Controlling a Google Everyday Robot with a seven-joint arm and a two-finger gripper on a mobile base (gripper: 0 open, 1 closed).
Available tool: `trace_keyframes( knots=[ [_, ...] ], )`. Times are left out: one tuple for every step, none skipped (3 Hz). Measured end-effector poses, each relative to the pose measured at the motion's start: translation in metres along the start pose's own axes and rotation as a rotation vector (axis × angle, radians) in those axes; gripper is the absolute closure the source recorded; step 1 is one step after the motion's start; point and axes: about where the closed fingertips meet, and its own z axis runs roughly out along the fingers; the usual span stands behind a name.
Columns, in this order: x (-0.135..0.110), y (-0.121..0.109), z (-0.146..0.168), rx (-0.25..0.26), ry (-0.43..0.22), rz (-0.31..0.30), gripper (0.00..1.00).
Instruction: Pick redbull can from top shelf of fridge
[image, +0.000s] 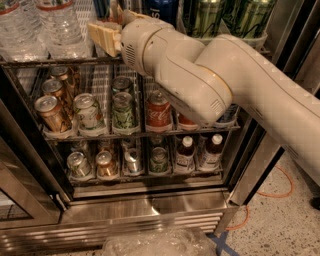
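My gripper (103, 31), tan on a cream arm, reaches into the fridge (150, 210) at the top shelf (50, 61), a chrome wire rack. Right behind it at the top edge a slim dark blue can shows as a sliver, the redbull can (101, 7), mostly hidden by the gripper. A wider blue Pepsi can (162, 9) stands to its right, then tall green cans (207, 17). Clear water bottles (60, 25) stand on the shelf's left side.
Below are two racks: short cans, among them a Coca-Cola can (158, 111), and lower down small cans and small bottles (185, 152). The arm (225, 80) covers the right part of the middle rack. An orange cable (280, 192) lies on the speckled floor at the right.
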Motion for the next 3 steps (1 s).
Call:
trace_keyframes(
  knots=[
    [0.0,0.0,0.0,0.0,0.0,0.0,0.66],
    [0.0,0.0001,0.0,0.0,0.0,0.0,0.89],
    [0.0,0.0001,0.0,0.0,0.0,0.0,1.0]
  ],
)
